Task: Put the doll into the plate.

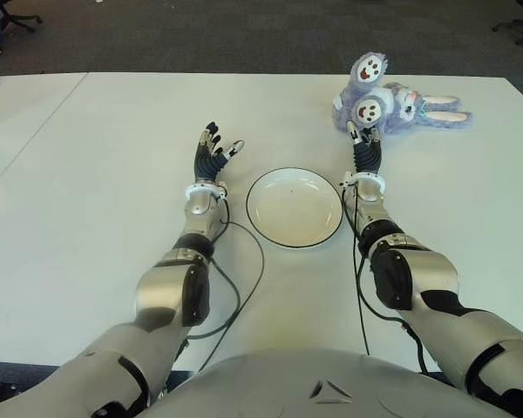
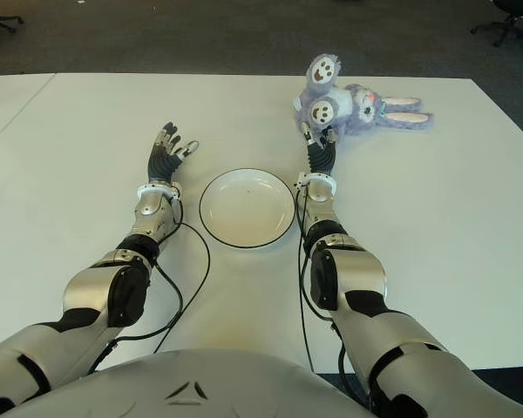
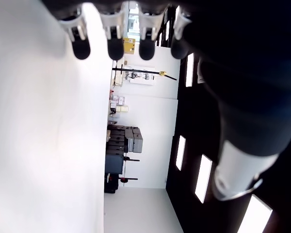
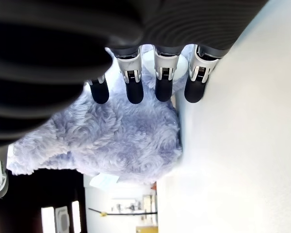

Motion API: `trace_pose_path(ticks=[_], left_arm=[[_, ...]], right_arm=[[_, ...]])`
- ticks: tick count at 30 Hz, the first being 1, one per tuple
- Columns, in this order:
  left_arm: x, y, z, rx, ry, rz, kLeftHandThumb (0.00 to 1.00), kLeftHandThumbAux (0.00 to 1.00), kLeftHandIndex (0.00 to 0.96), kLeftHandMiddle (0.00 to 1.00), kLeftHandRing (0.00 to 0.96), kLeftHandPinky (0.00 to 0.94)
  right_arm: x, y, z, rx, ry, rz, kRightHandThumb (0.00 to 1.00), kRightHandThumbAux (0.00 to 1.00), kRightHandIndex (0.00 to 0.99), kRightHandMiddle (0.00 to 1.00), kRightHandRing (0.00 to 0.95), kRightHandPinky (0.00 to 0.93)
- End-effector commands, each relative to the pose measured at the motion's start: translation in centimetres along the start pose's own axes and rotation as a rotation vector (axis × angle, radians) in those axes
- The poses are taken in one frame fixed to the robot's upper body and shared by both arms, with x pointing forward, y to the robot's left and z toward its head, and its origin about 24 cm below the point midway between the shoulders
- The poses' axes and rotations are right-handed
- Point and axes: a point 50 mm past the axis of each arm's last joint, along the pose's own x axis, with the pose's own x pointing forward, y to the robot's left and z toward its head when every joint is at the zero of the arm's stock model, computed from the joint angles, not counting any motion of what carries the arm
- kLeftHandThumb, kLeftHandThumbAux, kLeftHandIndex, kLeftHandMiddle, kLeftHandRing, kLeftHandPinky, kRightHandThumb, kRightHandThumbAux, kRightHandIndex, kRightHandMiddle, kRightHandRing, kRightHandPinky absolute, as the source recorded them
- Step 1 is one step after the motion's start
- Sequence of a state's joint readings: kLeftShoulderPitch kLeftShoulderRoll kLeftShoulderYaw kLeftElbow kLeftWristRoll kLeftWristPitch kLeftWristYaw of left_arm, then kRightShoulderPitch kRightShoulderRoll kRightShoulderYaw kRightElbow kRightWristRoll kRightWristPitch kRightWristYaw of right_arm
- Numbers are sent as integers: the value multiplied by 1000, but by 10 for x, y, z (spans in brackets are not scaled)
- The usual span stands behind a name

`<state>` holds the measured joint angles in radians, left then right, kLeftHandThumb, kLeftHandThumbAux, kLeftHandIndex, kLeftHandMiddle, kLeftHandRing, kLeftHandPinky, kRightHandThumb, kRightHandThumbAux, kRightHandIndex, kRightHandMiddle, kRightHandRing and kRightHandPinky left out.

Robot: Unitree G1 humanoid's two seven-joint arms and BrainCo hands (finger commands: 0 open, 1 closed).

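Now the right hand (image 1: 363,139) reaches, fingers extended and empty, at the fluffy lavender plush rabbit doll (image 1: 392,106) lying beyond the round white black-rimmed plate (image 1: 295,207). Next it must close around the plush. Left hand (image 1: 214,150) shows left of the plate, fingers spread, empty.

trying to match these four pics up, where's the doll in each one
Left eye view: doll at upper right on the table, just beyond the right hand.
Right eye view: doll right of upper centre.
Left wrist view: not in it.
Right wrist view: doll fills the middle, just past the fingertips.
Shared landmark: the plate in both eye views, nearer the robot than the doll.
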<state>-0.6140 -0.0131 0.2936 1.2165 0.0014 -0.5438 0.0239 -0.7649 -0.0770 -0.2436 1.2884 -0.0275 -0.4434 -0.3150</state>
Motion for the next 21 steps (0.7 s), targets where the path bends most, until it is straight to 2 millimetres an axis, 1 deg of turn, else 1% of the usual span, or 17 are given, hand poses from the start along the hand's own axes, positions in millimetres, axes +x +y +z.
trace_pose_path(ticks=[1,8,15,21], left_arm=[[-76,8,-102,-25,489,45,30,758,0,0,0,7],[-75,8,-102,-59,492,57,34,749,0,0,0,11],[-75,8,-102,-49,490,59,14,753,0,0,0,19],[-74,8,-101,-27,489,55,9,753,0,0,0,16]], right_arm=[[-5,2,-14,-32,81,14,132,462,0,0,0,0],[-5,2,-13,-45,69,20,136,477,0,0,0,0],[-3,3,-6,-109,16,5,130,503,0,0,0,0],[2,-2,2,-142,-15,-31,136,517,0,0,0,0]])
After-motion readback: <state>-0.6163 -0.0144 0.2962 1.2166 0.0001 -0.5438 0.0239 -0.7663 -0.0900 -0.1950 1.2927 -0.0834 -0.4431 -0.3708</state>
